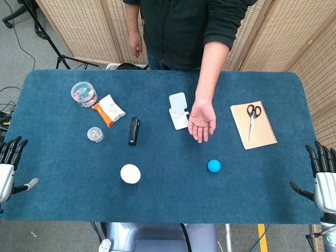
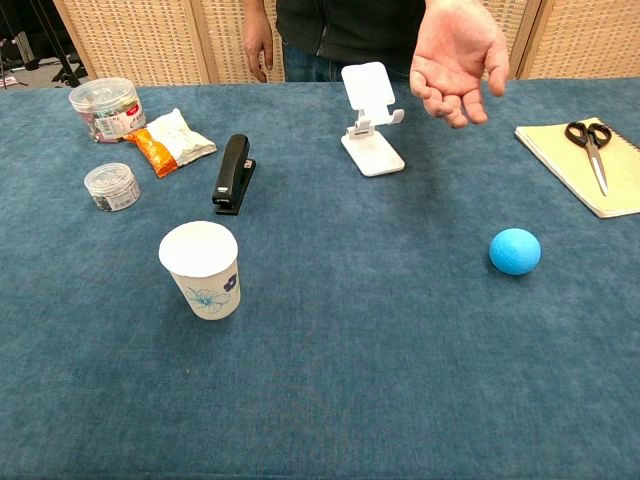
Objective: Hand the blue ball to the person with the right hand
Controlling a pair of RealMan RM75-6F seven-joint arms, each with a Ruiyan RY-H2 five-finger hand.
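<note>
From the head view, your right hand sits off the table's right edge with fingers spread and holding nothing; your left hand waits the same way off the left edge; the blue ball lies on the cloth, well apart from both, just below the person's upturned palm. From the chest view, neither of your hands shows; the ball rests alone right of the paper cup, with the open palm raised beyond it beside the white phone stand.
</note>
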